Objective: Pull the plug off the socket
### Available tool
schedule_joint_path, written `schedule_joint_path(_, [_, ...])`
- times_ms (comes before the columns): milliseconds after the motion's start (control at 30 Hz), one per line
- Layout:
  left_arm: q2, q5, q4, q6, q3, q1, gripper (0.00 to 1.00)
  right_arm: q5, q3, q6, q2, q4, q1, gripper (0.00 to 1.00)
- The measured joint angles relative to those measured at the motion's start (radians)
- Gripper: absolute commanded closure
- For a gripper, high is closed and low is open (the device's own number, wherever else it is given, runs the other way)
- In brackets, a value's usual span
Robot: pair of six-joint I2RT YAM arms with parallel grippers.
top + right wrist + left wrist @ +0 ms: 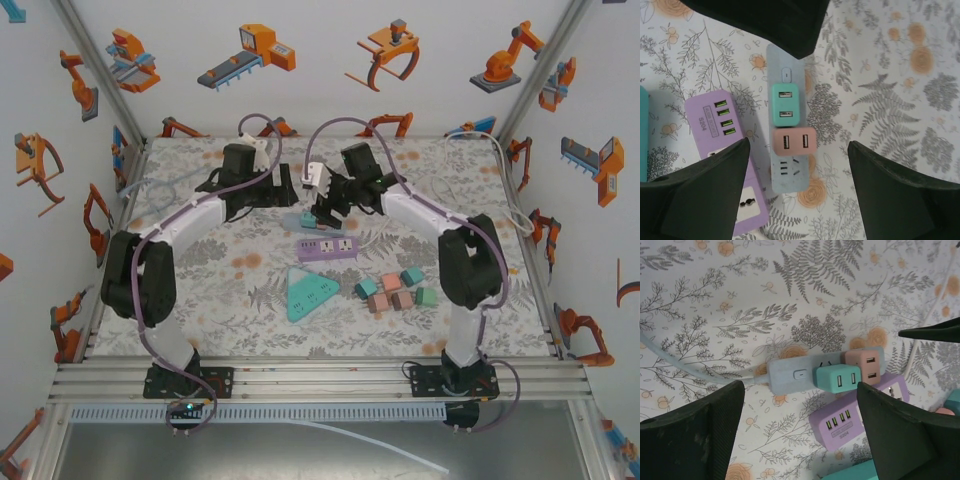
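Over on the left, the left pincer (800, 385) hangs above the floral tabletop (805, 285) with its jaws spread wide and nothing in them. Right beneath the gap lies the grey-blue socket strip (789, 376), its white cable (690, 367) trailing away past the left finger. The teal plug (837, 379) sits on that strip just inside the right finger, two small slots showing on its face, and the pink plug (862, 367) touches it on the far side. A purple strip (850, 417) lies close below, near the right fingertip. Across to the right, the right pincer (797, 145) is open too, gripping nothing, its two dark fingers standing either side of the same strip. From its wrist view, the pink plug sits squarely between the fingertips, the teal plug just ahead of it, and the purple strip is beside the left finger. From the top view, a teal triangular strip (308, 292) and some small blocks (390, 290) rest nearer the bases, well apart from both pincers.
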Motion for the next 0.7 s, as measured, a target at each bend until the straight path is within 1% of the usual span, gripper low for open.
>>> schedule_joint_path(133, [0.05, 0.035, -0.023, 0.009, 0.021, 0.005, 0.24, -0.055, 0.038, -0.022, 0.064, -0.024, -0.008, 0.34])
schedule_joint_path(233, [0.087, 0.077, -0.029, 0.014, 0.034, 0.006, 0.3, -0.079, 0.045, -0.024, 0.092, -0.026, -0.018, 0.35])
schedule_joint_path(300, [0.102, 0.098, -0.033, 0.014, 0.034, 0.006, 0.32, -0.089, 0.047, -0.024, 0.106, -0.026, -0.025, 0.38])
schedule_joint_path(467, [0.12, 0.138, -0.032, 0.014, 0.034, 0.006, 0.37, -0.12, 0.047, -0.026, 0.122, -0.025, -0.04, 0.54])
schedule_joint_path(533, [0.127, 0.151, -0.032, 0.013, 0.034, 0.006, 0.38, -0.127, 0.047, -0.025, 0.127, -0.021, -0.042, 0.56])
schedule_joint_path(700, [0.156, 0.198, -0.02, 0.009, 0.034, 0.006, 0.39, -0.139, 0.047, -0.024, 0.13, -0.016, -0.046, 0.56])
